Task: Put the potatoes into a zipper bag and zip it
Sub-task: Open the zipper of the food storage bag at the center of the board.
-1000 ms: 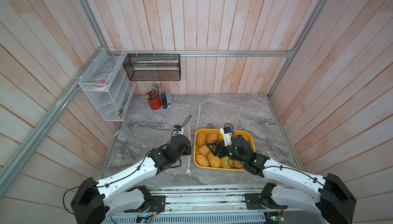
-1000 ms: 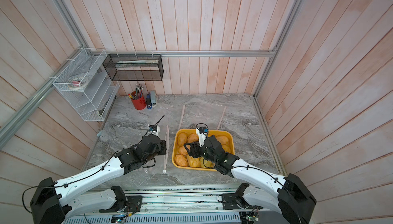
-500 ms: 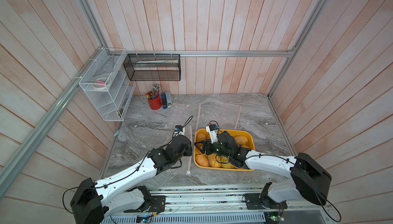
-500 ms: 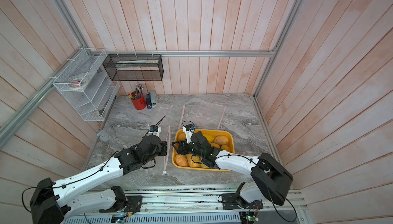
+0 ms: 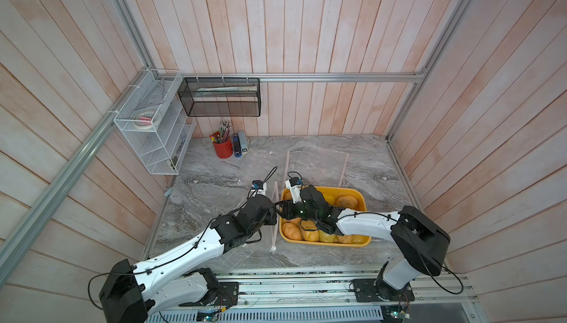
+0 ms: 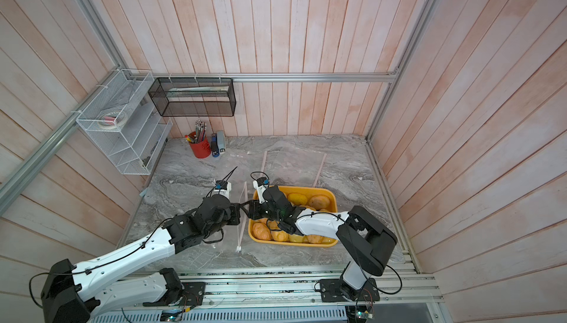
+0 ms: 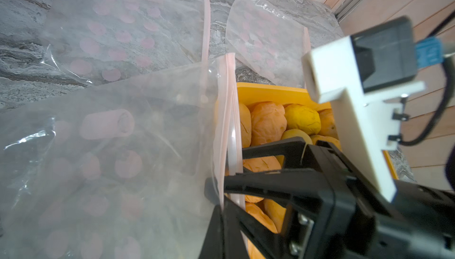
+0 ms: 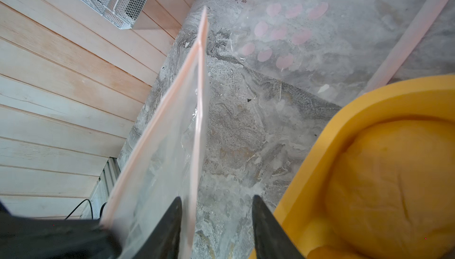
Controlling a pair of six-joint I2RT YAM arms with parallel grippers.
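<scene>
Clamping the zipper bag (image 7: 110,134), the left gripper (image 5: 274,213) holds it up left of the potatoes (image 5: 346,201). The right gripper (image 8: 216,206), jaws apart, straddles 1 pink lip.

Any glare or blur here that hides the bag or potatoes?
Both top views: even light, sharp, but the clear zipper bag barely shows against the marble. Left wrist: white glare streaks on the bag's film; potatoes crisp. Right wrist: the bag's near end and yellow tray soft.
</scene>
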